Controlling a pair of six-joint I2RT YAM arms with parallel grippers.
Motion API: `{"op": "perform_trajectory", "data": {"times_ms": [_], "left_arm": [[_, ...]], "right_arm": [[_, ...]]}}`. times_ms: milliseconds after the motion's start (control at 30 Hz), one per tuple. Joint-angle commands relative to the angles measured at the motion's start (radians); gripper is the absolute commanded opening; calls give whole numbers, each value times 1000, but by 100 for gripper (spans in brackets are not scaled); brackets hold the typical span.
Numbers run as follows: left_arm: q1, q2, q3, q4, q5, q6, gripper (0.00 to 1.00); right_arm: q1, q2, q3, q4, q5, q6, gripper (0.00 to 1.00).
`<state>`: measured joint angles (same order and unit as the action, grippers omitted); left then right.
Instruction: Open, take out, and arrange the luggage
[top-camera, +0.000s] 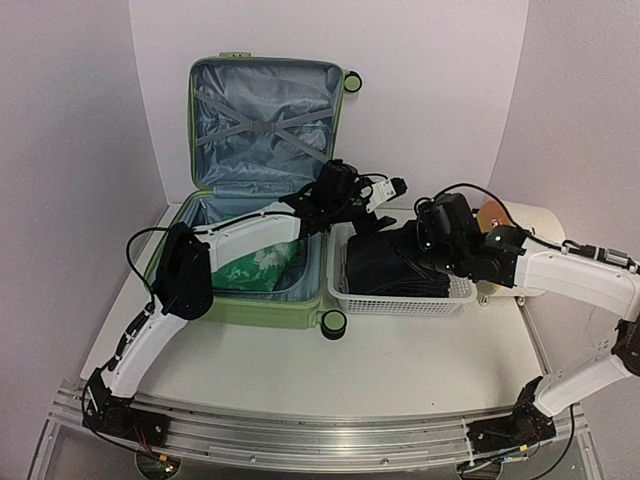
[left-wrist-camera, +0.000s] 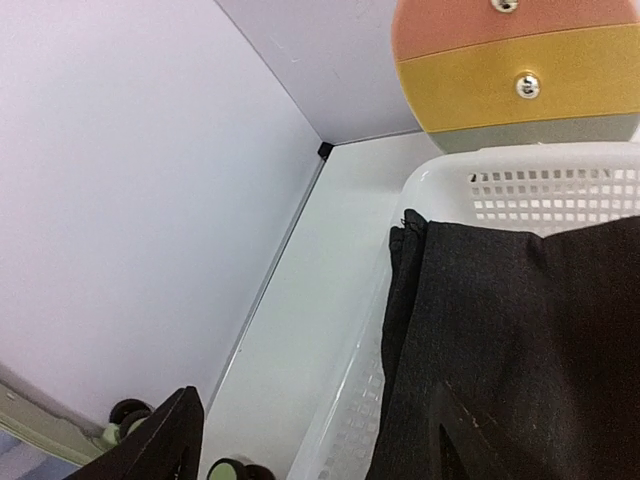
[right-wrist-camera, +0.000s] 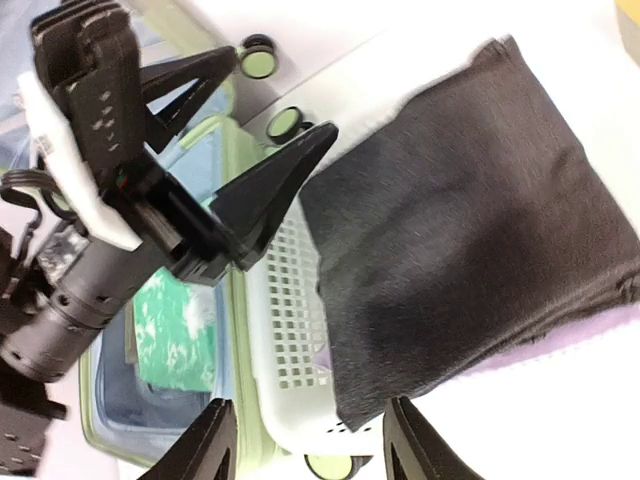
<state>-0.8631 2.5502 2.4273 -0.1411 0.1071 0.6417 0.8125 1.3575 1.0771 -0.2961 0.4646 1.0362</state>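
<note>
The luggage (top-camera: 260, 312) is a light-green suitcase lying open, its lid upright at the back showing grey-blue lining and crossed straps. A green patterned item (top-camera: 262, 268) lies in its base. My left gripper (top-camera: 398, 188) hovers open over the back left corner of the white basket (top-camera: 400, 303). In the left wrist view its fingers (left-wrist-camera: 172, 440) stand wide apart with nothing between them. My right gripper (top-camera: 425, 238) is open above the dark folded cloth (top-camera: 385, 265) in the basket. The right wrist view shows the right gripper (right-wrist-camera: 310, 452) over the cloth (right-wrist-camera: 470, 220) and holding nothing.
A cream cylinder with an orange face (top-camera: 495, 218) lies beside the basket at the right. The suitcase's wheels (top-camera: 334, 323) stick out beside the basket. White walls close the back and sides. Bare table lies in front of the suitcase and basket.
</note>
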Motion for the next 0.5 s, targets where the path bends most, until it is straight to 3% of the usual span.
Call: {"op": "perform_trajectory", "data": {"times_ms": [0,67,200,333,467], "left_arm": [[3,-147,66,-264,166,-90,61],[2,-150,42,-385,294,-127,48],[-2,-160,-111,-416,413,-184,41],[-14,-144,-259,-306,375,-169,40],[-44,-82,-293,-292,273,-106,37]], "right_arm": [[-126,34,101,-160,-168,-176,44],[-252,89,103,-124,-327,-210,27],[-360,247,150,-39,-504,-306,9],[-397,351,132,-28,-566,-326,2],[-427,359,42,-26,-535,-315,0]]}}
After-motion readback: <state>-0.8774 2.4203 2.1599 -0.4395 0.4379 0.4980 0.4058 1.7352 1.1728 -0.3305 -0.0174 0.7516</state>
